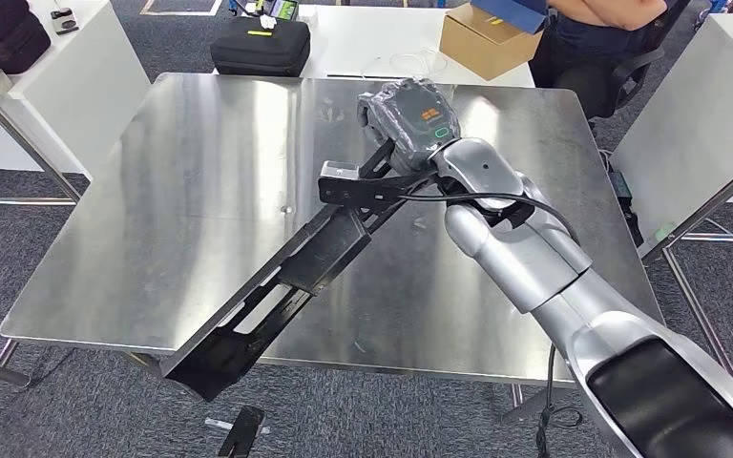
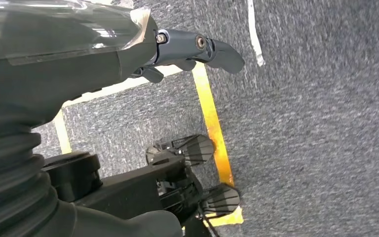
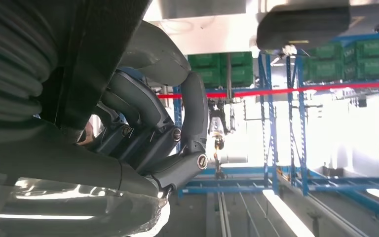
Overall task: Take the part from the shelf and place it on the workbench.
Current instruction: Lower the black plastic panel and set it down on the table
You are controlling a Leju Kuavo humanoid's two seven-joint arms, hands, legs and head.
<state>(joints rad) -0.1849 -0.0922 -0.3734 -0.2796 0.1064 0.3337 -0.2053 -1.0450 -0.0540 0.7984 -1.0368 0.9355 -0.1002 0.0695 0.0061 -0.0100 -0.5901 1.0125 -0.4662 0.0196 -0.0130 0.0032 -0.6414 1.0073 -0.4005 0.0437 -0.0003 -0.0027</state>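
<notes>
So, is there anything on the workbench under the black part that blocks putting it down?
Nothing visible does. The right hand holds the long black part over the steel workbench, which looks bare there. The part's lower end sticks out past the near edge.

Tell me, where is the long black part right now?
In the head view, the long black part lies slanted across the steel workbench, its top end gripped by the right hand and its lower end poking past the near edge.

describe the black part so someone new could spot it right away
Start at the steel workbench. The right hand grips one end of the long black part, which slants across the front edge. Unlike the black case behind, it is narrow, channel-shaped and slotted.
</notes>
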